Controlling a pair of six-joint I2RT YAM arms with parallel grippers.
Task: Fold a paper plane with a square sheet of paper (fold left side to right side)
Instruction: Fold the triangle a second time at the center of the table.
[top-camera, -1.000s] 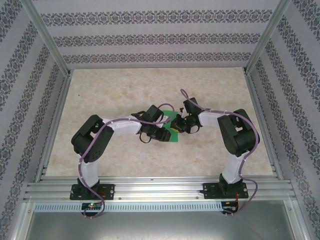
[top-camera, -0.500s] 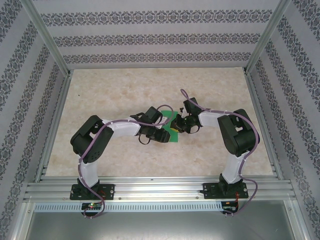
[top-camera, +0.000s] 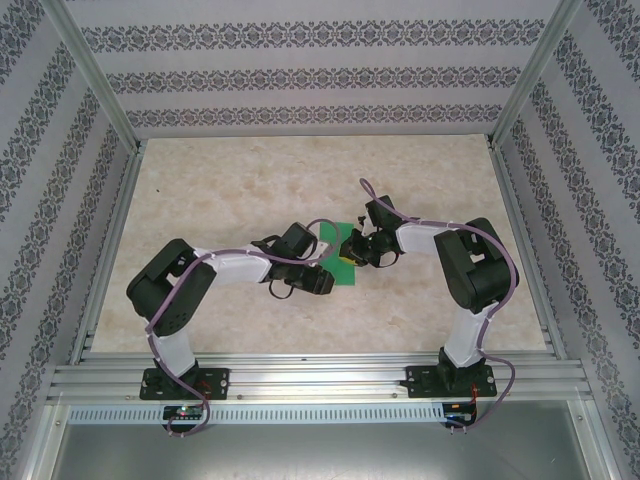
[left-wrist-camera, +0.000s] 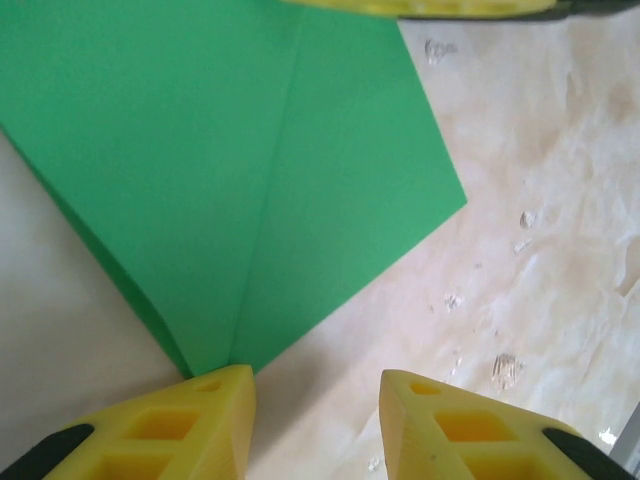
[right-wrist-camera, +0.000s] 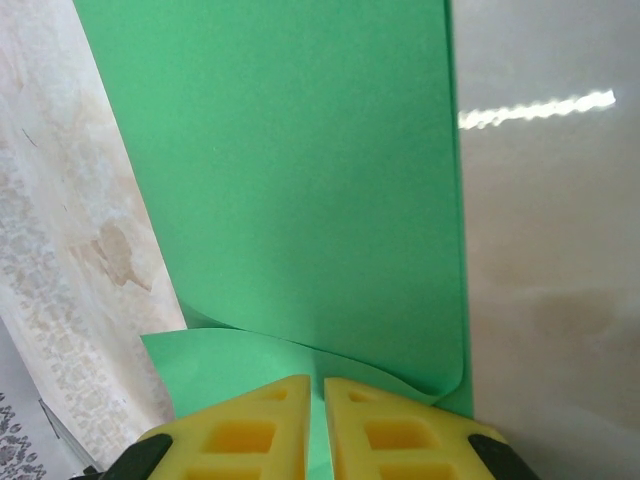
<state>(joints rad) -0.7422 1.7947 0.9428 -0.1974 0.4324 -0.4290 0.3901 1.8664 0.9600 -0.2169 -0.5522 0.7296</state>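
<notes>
The right gripper, nearly closed, sits empty by a curled-up edge of the square sheet of paper that rises ahead of it, while the left gripper stands partly open and empty over the marbled table, the sheet's creased corner just ahead of one of its fingers.

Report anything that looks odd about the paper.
Nothing torn or spilled. The square sheet of paper bows up in a soft, uncreased curl just ahead of the right gripper; the rest lies flat on the table near the open left gripper.
</notes>
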